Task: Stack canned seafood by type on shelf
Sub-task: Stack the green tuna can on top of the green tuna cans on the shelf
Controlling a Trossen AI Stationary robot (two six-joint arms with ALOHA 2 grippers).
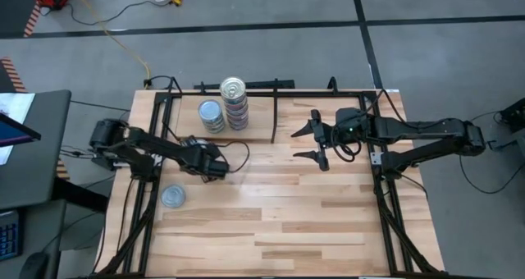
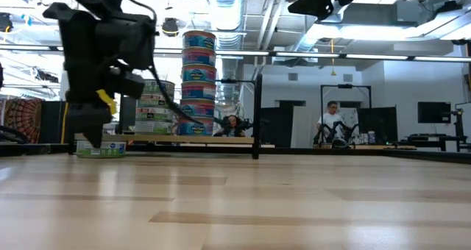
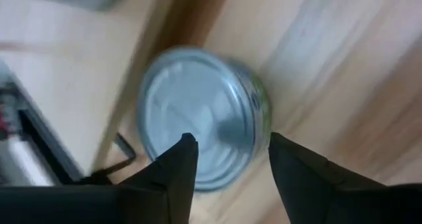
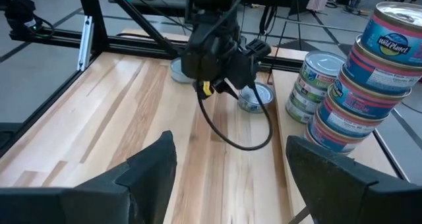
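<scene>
A flat tin with a bluish-grey top rests on its base on the table just in front of the shelf. It also shows in the right wrist view and the low view. My left gripper hangs open close above it, slanting down. It hides the tin from the high view. On the shelf a tall stack of tins with a gold top stands beside a shorter grey-topped stack. Another grey-topped tin lies on the table at the left. My right gripper waits open in the air to the right of the shelf. My left gripper's fingertips stand over the tin's top, coming at it slanting from above. I cannot tell whether they touch it. The tin stands flat on the table.
The shelf's black divider rod stands to the right of the stacks. Black frame rails run along the table's left and right sides. Bare tabletop stretches toward the near edge. A person shows in the room behind.
</scene>
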